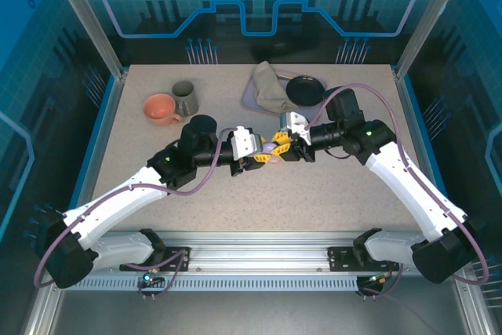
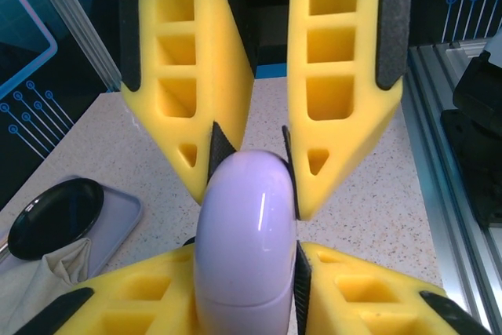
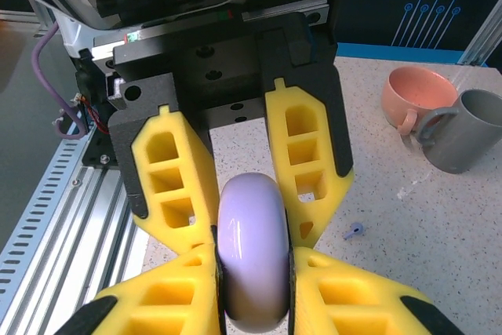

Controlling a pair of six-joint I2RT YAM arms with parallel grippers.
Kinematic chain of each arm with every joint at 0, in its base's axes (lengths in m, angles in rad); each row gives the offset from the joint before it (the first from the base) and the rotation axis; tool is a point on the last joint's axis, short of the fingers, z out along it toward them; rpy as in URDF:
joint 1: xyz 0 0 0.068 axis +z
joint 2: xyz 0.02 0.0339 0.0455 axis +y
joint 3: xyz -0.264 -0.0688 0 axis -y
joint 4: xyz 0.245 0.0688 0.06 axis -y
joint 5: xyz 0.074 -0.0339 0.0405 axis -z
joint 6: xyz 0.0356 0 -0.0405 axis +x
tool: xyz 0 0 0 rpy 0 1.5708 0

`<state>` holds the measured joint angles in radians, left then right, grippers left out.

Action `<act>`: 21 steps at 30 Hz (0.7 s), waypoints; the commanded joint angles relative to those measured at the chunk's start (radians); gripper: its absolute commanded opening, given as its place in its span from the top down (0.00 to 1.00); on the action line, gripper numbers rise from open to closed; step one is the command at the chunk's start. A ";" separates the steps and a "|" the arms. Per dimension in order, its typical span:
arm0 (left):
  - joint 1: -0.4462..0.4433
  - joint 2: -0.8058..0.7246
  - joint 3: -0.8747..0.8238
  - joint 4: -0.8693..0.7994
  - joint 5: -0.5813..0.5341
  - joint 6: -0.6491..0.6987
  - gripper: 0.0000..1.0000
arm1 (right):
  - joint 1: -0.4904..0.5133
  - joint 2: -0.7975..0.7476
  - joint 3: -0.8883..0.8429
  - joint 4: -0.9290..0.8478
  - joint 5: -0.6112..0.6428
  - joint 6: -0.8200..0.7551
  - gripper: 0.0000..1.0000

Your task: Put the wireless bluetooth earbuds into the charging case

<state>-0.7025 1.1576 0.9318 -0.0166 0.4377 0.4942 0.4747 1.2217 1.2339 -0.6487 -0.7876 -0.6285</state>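
Clamping from opposite sides, the left gripper (image 1: 262, 156) and the right gripper (image 1: 282, 143) each press their yellow fingers (image 3: 321, 186) against one lilac charging case (image 1: 271, 148), held closed between them over the middle of the table (image 1: 329, 194). A tiny lilac earbud (image 3: 354, 230) lies on the speckled top near the grip, apart from the case. Farther left, a pink cup (image 1: 161, 108) stands just beside a grey mug (image 1: 185, 97). At the far edge, a lilac tray (image 1: 252, 96) carries a crumpled cloth (image 1: 271, 88) and a black round dish (image 1: 304, 89).
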 commanded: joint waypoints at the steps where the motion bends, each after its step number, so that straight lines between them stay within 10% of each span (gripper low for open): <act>1: -0.004 -0.002 -0.006 0.026 0.008 -0.013 0.72 | -0.012 -0.013 -0.014 0.012 -0.030 0.017 0.76; 12: -0.003 -0.007 -0.004 0.031 0.005 -0.019 0.84 | -0.006 0.006 -0.016 -0.012 -0.014 0.013 0.74; 21: -0.004 0.001 0.014 -0.015 0.013 0.001 0.89 | -0.009 -0.009 -0.019 0.013 0.007 0.033 0.51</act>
<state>-0.7025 1.1576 0.9318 -0.0212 0.4374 0.4774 0.4706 1.2213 1.2243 -0.6415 -0.7830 -0.6128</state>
